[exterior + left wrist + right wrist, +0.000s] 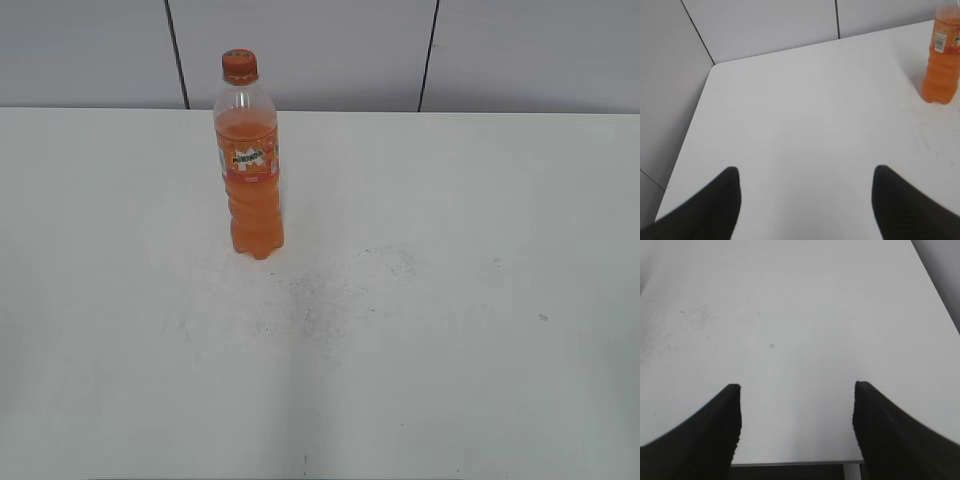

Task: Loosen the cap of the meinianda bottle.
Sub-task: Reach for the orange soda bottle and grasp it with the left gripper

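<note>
The meinianda bottle (250, 165) stands upright on the white table, left of the middle and towards the back. It holds orange liquid and has an orange label. Its orange cap (240, 66) sits on top. The bottle's lower part also shows in the left wrist view (942, 60) at the far right, with the cap out of frame. My left gripper (805, 172) is open and empty over bare table, well short of the bottle. My right gripper (796, 390) is open and empty near the table's front edge. Neither gripper shows in the exterior view.
The white table (450, 250) has faint dark specks near its middle (330, 290). A grey panelled wall (320, 50) runs behind it. The table's left edge (695, 120) and its front edge (795, 462) show in the wrist views.
</note>
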{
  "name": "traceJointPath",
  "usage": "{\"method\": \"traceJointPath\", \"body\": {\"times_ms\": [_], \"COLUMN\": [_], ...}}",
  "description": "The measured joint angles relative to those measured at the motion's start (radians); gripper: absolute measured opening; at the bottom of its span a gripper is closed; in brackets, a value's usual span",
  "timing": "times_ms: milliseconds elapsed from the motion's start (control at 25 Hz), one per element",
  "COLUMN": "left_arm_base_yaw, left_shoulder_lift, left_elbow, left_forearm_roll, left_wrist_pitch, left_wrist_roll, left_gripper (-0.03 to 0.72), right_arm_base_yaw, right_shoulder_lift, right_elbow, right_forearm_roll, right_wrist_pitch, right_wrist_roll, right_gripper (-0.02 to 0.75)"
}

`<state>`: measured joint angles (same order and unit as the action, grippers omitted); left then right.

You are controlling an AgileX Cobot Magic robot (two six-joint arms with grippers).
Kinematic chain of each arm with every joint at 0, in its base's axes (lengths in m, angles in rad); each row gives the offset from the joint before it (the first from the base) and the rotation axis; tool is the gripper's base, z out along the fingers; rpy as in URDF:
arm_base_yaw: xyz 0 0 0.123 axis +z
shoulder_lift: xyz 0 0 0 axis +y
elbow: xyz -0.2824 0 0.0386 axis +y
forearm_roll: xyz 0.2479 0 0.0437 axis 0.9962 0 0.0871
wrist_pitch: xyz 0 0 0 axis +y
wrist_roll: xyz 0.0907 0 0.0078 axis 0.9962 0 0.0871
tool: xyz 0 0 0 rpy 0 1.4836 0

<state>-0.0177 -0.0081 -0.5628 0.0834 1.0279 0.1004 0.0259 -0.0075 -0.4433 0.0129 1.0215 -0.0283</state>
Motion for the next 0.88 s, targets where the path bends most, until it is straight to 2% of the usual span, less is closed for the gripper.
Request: {"method": "traceJointPath", "body": {"times_ms": [480,560,680,880], "left_arm_base_yaw": [0.000,0.000,0.000,0.000], "left_shoulder_lift": [0.000,0.000,0.034,0.269], "left_elbow": [-0.002,-0.010,0.001,0.058], "left_forearm_roll": [0.015,0.042,0.082,0.191], "left_wrist_pitch": [-0.019,-0.125,-0.412,-0.669], "left_wrist_roll": [-0.003,-0.039,-0.100,-0.158], "left_gripper": [0.499,0.499,0.489,0.440], "right_arm_base_yaw": [0.000,0.000,0.000,0.000], "right_shoulder_lift": [0.000,0.000,0.000,0.000], "right_elbow": [0.007,0.007,0.007,0.007], "right_forearm_roll": [0.000,0.000,0.000,0.001], "right_wrist_pitch": [-0.003,-0.003,-0.004,-0.004], "right_wrist_roll": [0.000,0.000,0.000,0.000], "right_gripper": [0.522,0.522,0.522,0.522]}}
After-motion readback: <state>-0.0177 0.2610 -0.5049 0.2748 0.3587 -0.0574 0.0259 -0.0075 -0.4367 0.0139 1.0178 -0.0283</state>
